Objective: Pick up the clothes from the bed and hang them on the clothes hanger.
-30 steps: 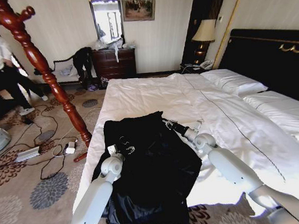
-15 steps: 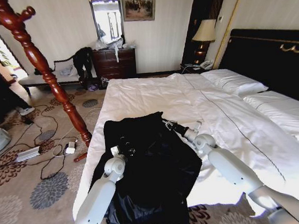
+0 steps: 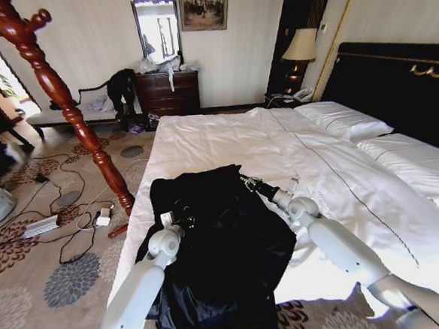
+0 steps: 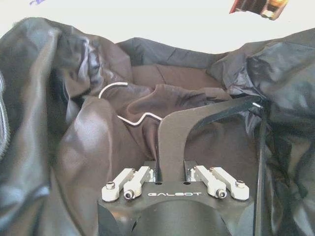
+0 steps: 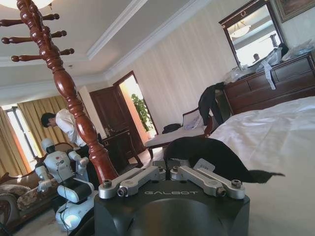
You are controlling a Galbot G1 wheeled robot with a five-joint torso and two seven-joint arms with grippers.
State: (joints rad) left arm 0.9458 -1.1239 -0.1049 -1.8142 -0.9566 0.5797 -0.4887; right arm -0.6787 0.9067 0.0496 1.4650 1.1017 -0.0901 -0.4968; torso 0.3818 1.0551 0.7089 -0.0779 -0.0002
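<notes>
The clothes point(image 3: 218, 247), a long black garment, lie spread on the near left part of the bed point(image 3: 225, 138). My left gripper point(image 3: 181, 214) rests on their upper left part. In the left wrist view the left gripper point(image 4: 172, 128) is closed on a dark coat-hanger arm, with dark shiny folds point(image 4: 74, 147) all around it and a thin white loop just beyond. My right gripper point(image 3: 245, 180) is at the garment's far right corner, shut on a raised black flap point(image 5: 216, 155) that carries a small white tag point(image 5: 204, 165). The clothes hanger point(image 3: 68, 107), a reddish-brown stand, rises left of the bed, with its pegs point(image 5: 37, 37) at the top.
Cables and a power strip point(image 3: 39, 226) lie on the patterned carpet at the stand's foot. A dark dresser with a mirror point(image 3: 168, 93) stands at the far wall, with a lamp point(image 3: 300, 50) beside the black headboard point(image 3: 395, 84). Another white robot point(image 5: 59, 167) stands beyond the stand.
My left gripper has shifted slightly to the left on the garment. The right gripper holds its place at the far corner.
</notes>
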